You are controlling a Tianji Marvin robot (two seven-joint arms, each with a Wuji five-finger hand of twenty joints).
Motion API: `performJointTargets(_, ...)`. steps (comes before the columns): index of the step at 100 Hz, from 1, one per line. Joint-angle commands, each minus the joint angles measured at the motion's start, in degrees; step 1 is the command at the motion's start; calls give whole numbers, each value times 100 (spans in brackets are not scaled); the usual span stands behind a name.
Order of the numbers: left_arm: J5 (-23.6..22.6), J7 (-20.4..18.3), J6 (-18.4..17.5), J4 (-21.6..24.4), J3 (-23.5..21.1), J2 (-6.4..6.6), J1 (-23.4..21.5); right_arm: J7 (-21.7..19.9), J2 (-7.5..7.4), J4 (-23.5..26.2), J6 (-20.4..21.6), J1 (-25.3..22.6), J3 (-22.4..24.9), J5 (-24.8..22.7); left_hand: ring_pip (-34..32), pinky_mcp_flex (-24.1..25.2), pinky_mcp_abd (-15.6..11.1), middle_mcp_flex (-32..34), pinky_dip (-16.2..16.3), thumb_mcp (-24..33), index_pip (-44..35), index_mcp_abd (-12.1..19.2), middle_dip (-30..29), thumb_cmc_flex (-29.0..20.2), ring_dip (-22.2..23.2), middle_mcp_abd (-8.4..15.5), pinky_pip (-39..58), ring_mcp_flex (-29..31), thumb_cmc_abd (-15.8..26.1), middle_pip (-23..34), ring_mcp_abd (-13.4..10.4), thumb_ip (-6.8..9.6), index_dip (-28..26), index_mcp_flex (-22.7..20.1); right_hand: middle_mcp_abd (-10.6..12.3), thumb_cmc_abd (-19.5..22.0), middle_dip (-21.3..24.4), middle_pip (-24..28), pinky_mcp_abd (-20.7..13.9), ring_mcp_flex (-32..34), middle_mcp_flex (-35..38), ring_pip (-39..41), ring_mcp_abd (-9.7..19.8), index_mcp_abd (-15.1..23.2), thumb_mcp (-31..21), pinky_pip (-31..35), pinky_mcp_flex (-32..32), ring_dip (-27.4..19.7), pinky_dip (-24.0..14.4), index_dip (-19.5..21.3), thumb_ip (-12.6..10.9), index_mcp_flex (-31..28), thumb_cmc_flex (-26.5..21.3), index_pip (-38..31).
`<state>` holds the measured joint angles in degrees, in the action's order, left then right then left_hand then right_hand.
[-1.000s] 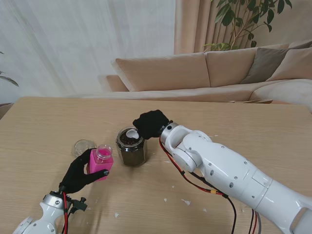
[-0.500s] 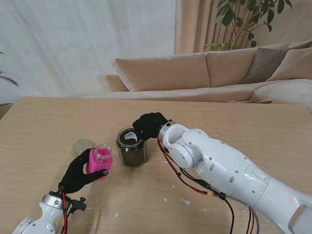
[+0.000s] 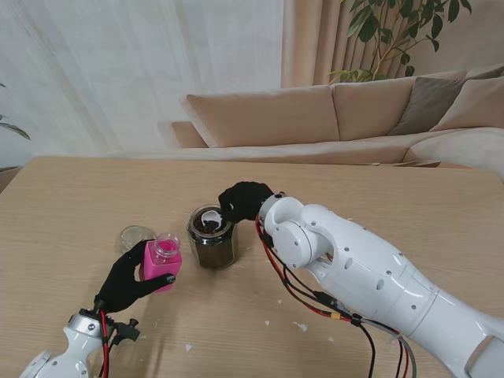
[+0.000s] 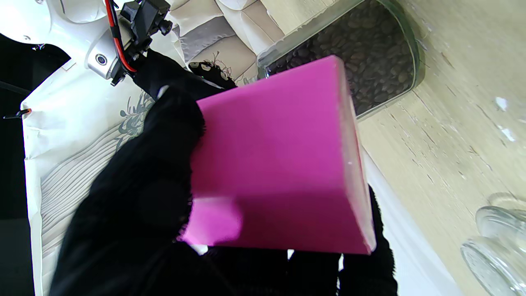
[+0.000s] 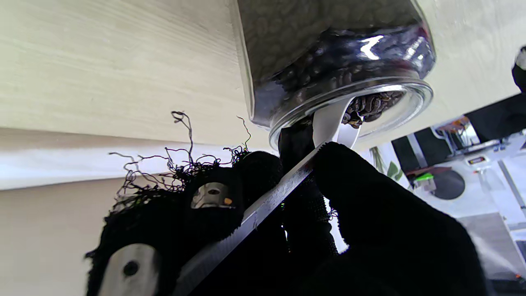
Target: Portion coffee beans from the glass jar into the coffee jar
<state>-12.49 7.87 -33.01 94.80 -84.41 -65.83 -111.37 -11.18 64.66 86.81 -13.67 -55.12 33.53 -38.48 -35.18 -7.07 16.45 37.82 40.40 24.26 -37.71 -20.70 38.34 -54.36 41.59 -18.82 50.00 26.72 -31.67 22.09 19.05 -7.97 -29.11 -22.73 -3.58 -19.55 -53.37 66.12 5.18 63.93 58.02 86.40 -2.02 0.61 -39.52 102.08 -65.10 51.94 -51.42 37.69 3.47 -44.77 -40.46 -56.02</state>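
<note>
glass jar: beans, spoon in right hand | left hand grips coffee jar

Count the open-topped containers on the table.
2: hexagonal glass jar of coffee beans at centre; small pink square jar in the left hand. Round glass lid lies behind it.

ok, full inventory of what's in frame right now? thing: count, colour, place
glass jar: 1, clear, dark coffee beans inside, table centre, open
spoon: 1, white bowl with metal handle, bowl in the glass jar mouth, carrying beans
coffee jar: 1, pink with clear neck, left of the glass jar, open
lid: 1, clear glass, on the table farther from me than the coffee jar
table: 1, light wood
sofa: 1, beige, behind the table
left hand: black glove, gripping the coffee jar
right hand: black glove, holding the spoon
</note>
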Motion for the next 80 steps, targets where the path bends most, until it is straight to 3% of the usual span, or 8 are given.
performJointTargets(1,-8,-80,11,45,18,-29,-34,-98,4,78,-46,-71,46,-5,28,66,-69,143,67,797,-638,674,137,-810,63,493,7,-125,831,610,-67,207,-295,-284,-130,130,-128,150,-585,194,164,313,42,63,-74,1790,-289,7,-21,119,-167,17,-156,-43)
performJointTargets(46,-77,-93,183,34,188,-17,35,-160,-23,448,-328,-477,561,504,11,46,-52,155,84,773,-664,687,157,-836,72,501,41,-121,835,612,-72,207,-310,-281,-185,103,-136,155,-508,208,175,344,-20,-7,-82,1790,-310,9,-52,99,-157,7,-192,-55)
performJointTargets(80,-73,-31,220,-186,393,-33,269,-134,-72,820,-391,-817,913,474,0,30,-59,164,89,792,-711,706,176,-809,71,520,61,-108,811,627,-88,210,-316,-272,-214,96,-137,157,-466,209,176,357,-44,-32,-83,1790,-312,7,-71,82,-150,5,-215,-60)
